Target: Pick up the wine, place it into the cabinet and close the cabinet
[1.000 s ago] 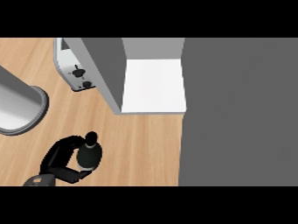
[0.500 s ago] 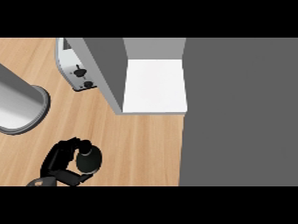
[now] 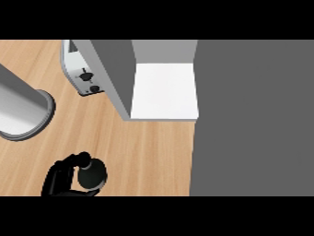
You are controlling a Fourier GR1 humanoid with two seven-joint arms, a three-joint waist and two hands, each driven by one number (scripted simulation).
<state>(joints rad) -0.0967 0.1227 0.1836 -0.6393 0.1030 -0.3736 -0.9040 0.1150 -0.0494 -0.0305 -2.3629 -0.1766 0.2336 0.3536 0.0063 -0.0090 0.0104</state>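
The wine bottle [image 3: 92,175] shows from above as a dark round shape near the lower left of the head view, over the wooden counter [image 3: 152,156]. My left hand [image 3: 59,179] is curled round its left side, with the fingers over the top edge. The cabinet [image 3: 165,92] stands open up and to the right, showing a white inner floor and a grey side wall [image 3: 113,73]. The hand and bottle are well short of the opening. My right hand does not show.
A thick grey cylinder with a flanged end [image 3: 16,108] slants in from the upper left. A silver appliance with black knobs [image 3: 83,76] sits against the cabinet's left wall. A large dark grey surface [image 3: 261,115] fills the right side.
The hand with the bottle has slid slightly down toward the lower edge. The cabinet and appliance have shifted a little in the view.
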